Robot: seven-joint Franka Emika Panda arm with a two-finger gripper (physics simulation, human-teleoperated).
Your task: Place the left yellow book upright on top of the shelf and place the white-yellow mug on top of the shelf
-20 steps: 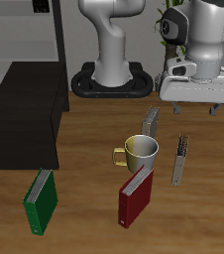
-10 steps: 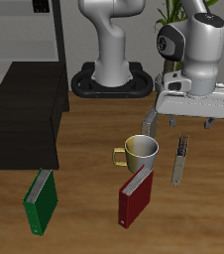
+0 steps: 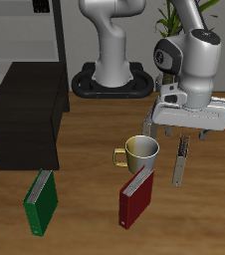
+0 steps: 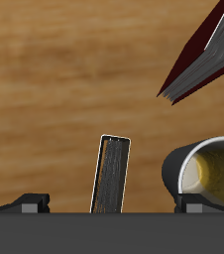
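Tan-covered and stiff, the left yellow book (image 4: 112, 174) stands thin and probably light beneath the spread-fingered, empty gripper (image 3: 184, 137), best pinched across its covers.

Upright left yellow book (image 4: 111, 175) beside white-yellow mug (image 4: 205, 171), red book (image 4: 204, 55)

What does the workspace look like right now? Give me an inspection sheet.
Surface: wooden table, nothing spilled.
Job's things: left yellow book on the table below the claw; white-yellow mug beside it; shelf with nothing on top.
Clutter: second yellow book, red book, green book.
Claw: open, holding nothing.
Cables: nothing seen.
Surroundings: grey rack and plant behind.
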